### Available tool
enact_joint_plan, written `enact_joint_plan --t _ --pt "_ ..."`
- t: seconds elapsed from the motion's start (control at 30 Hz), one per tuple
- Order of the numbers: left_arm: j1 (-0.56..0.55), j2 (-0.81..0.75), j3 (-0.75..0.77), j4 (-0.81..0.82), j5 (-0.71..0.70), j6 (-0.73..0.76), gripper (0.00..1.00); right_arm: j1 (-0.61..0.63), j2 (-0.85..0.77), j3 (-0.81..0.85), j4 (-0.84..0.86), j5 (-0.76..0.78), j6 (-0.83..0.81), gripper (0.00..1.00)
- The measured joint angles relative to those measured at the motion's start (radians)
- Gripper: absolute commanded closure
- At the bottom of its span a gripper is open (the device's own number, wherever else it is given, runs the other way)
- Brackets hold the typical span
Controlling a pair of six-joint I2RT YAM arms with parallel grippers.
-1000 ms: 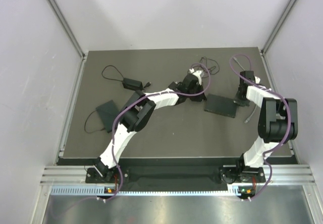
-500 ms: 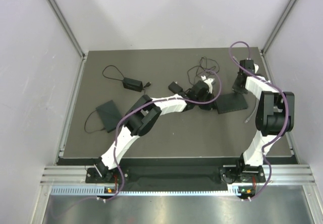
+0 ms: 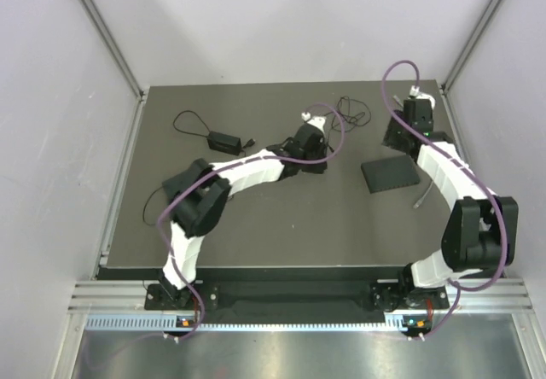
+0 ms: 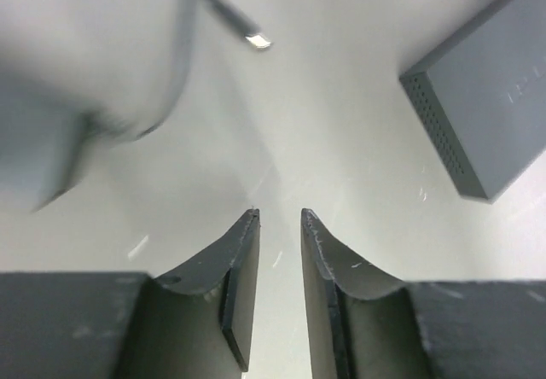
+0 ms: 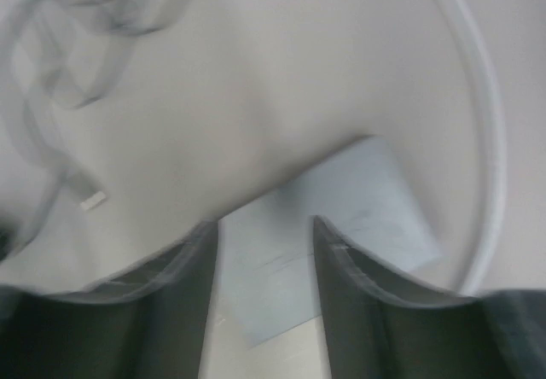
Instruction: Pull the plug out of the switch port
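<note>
The switch [image 3: 391, 174] is a flat dark box lying on the mat at the right, with no cable in it. In the left wrist view the switch [image 4: 486, 97] lies at the upper right, and the plug [image 4: 256, 41] lies loose on the mat ahead, its thin cable trailing off. My left gripper [image 4: 280, 217] is open by a narrow gap and holds nothing. My right gripper [image 5: 264, 225] hovers open over the switch [image 5: 324, 259], which shows between its fingers. The plug [image 5: 92, 200] sits off to that gripper's left. In the top view my left gripper [image 3: 309, 140] is left of the switch, and my right gripper [image 3: 397, 131] is behind it.
A black power adapter [image 3: 223, 141] with a looped cord lies at the back left. A tangle of thin black cable [image 3: 351, 110] lies behind the middle. A pale cable [image 3: 421, 198] with a connector lies right of the switch. Grey walls close in the mat on three sides.
Both grippers have gone from shut to open. My left arm has drawn back to the left, away from the switch. My right gripper has moved towards the back. The switch has shifted right.
</note>
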Motion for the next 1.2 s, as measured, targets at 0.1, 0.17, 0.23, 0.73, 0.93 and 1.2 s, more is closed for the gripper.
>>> enact_joint_plan --t 0.1,0.17,0.23,0.73,0.93,1.2 --pt "0.003 -0.161 -0.093 -0.047 -0.061 0.009 0.62 0.092 -0.048 -0.014 0.020 -0.055 -0.010 0.36" --pt "-0.002 -0.260 -0.134 -0.079 -0.097 0.011 0.60 0.158 -0.049 -0.015 0.027 -0.085 -0.018 0.31" --pt "-0.004 -0.375 -0.179 -0.116 -0.138 0.011 0.59 0.246 -0.049 -0.024 0.041 -0.113 -0.024 0.24" --pt "0.144 -1.083 -0.426 -0.544 -0.507 -0.135 0.57 0.719 0.112 -0.039 0.232 -0.373 0.044 0.02" --pt "0.456 -1.138 -0.537 -0.642 -0.471 -0.154 0.58 0.771 0.127 -0.041 0.288 -0.402 0.093 0.09" --pt "0.879 -0.990 -0.675 -0.660 -0.298 -0.149 0.62 0.774 0.113 -0.084 0.334 -0.438 0.109 0.11"
